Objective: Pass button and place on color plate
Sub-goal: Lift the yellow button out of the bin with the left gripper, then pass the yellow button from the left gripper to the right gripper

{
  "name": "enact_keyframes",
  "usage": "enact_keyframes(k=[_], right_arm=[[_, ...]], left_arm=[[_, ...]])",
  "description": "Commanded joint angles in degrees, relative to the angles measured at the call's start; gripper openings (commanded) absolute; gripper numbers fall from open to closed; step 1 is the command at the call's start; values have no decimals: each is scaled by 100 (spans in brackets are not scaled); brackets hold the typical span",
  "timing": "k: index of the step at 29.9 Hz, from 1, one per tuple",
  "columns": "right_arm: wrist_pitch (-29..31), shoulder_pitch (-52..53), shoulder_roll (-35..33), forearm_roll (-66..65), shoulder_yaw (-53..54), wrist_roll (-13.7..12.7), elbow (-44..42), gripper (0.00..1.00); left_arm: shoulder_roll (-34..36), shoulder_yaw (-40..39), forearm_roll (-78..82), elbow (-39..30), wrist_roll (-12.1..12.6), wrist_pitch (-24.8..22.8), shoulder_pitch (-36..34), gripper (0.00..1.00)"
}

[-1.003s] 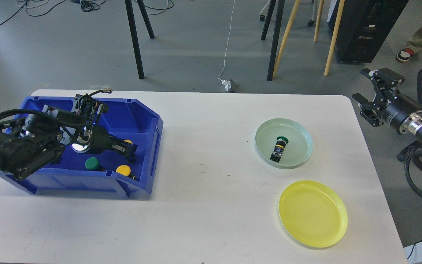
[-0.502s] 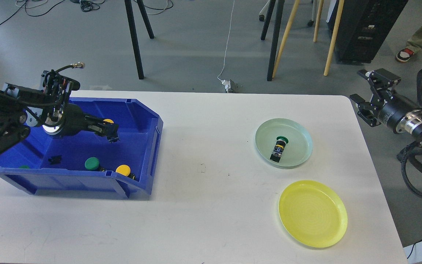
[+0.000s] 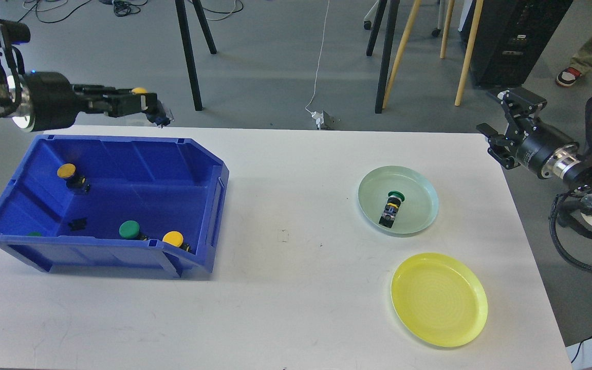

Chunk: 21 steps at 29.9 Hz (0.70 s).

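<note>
- Since the earlier frames the left gripper has risen out of the blue bin and now hangs above the bin's far rim, clenched on a yellow button whose cap shows between the fingers.
- Over the same time the right gripper has drifted a little leftward, toward the table's far right corner; its fingers are spread apart and hold nothing.
- Inside the bin lie a second yellow button and a green button near the front wall, side by side, and an orange-yellow button at the far left.
- On the right of the table, the pale green plate holds a green-capped button lying on its side.
- Just nearer than it sits the yellow plate, with nothing on it.
</note>
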Motion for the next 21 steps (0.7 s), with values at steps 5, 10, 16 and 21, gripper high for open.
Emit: enact_keyframes(k=[5,10,16,21], right_arm=[[-34,112,-46,51,811,-36,1051,80],[-104,173,-37,104,1216,-88,1676,80],[-113,217,-37,156,1752,-97,2405,79],[-87,235,-37,622,1832,-97,2757,79]], left_arm=[[-1078,-149,-1666,433,108,1,-1128,24],[-1966,-149,-2081,846,178,1,-1507,24],[-2977,-184,-2090,1409,178,1,-1657,24],[-3426,-202,-2151,1550,187,1,-1639,24]])
